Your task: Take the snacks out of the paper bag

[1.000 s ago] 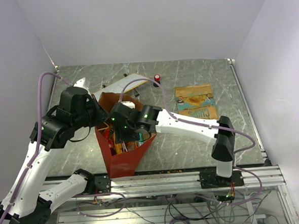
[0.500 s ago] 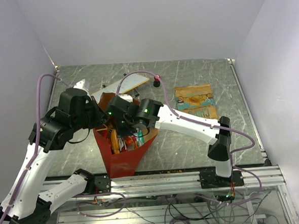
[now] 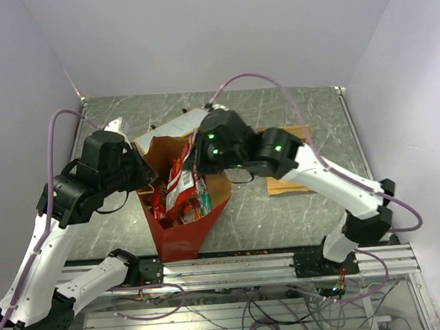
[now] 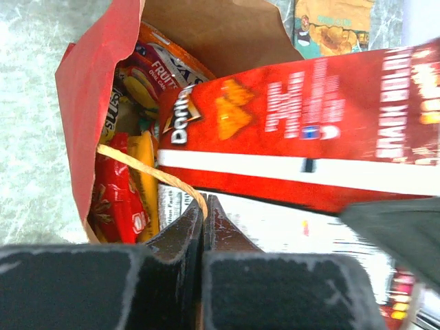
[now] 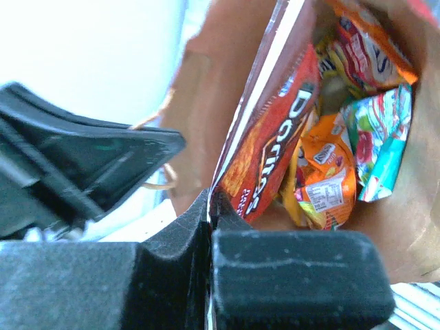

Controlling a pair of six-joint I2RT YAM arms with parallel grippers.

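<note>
The paper bag (image 3: 181,236) stands open at the near left of the table, red outside (image 4: 88,103) and brown inside (image 5: 206,103). My left gripper (image 3: 145,183) is shut on its thin tan handle (image 4: 148,170), the jaws (image 4: 201,210) pinched tight at the bag's left rim. My right gripper (image 3: 196,160) is shut on the edge of a red Doritos packet (image 3: 182,184), which hangs half out of the bag's mouth (image 5: 275,151) (image 4: 295,130). Several more snacks, orange, yellow, red and multicolour (image 5: 337,172) (image 4: 127,185), lie inside the bag.
A flat white board (image 3: 174,125) lies behind the bag. An orange-and-teal packet (image 3: 287,185) (image 4: 333,24) lies flat on the table to the right, partly under my right arm. Grey walls close the left, back and right sides.
My right gripper shut on the Doritos packet down in the bag and rose with it, the arm swinging up and back. My left gripper kept hold of the handle.
</note>
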